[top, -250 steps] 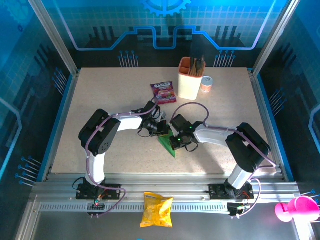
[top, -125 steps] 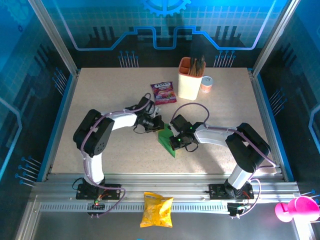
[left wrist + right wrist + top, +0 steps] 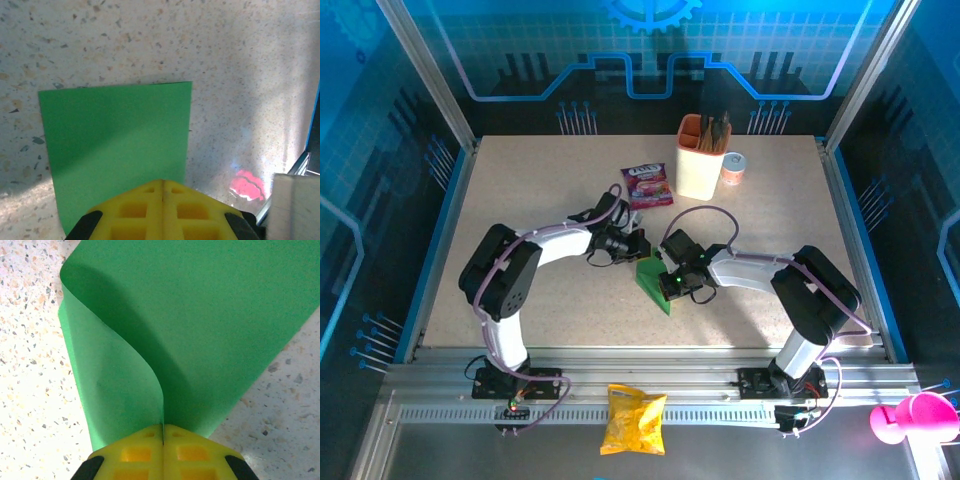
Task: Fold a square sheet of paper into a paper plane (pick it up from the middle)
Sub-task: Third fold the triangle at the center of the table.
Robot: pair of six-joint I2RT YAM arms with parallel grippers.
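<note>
The square sheet of paper (image 3: 653,284) is bright green and lies mid-table as a folded wedge, its point toward the near edge. In the right wrist view one flap (image 3: 115,390) curls up from the flat part (image 3: 215,325) and runs into the seam of my right gripper (image 3: 163,426), which is shut on that flap. My right gripper (image 3: 667,281) sits at the wedge's right edge. My left gripper (image 3: 628,247) is at the wedge's far left corner. Its yellow fingers (image 3: 163,182) are shut tip to tip over the near edge of the flat paper (image 3: 117,145), with nothing between them.
A purple snack sachet (image 3: 647,186), a beige holder (image 3: 700,160) with utensils and a small can (image 3: 733,168) stand at the back. A yellow crisp bag (image 3: 634,418) lies on the front rail. A pink object (image 3: 910,416) sits off the table's right corner.
The left arm has swung its elbow to the left and its gripper has drawn slightly back and left, uncovering more of the green paper. The right arm has held still.
</note>
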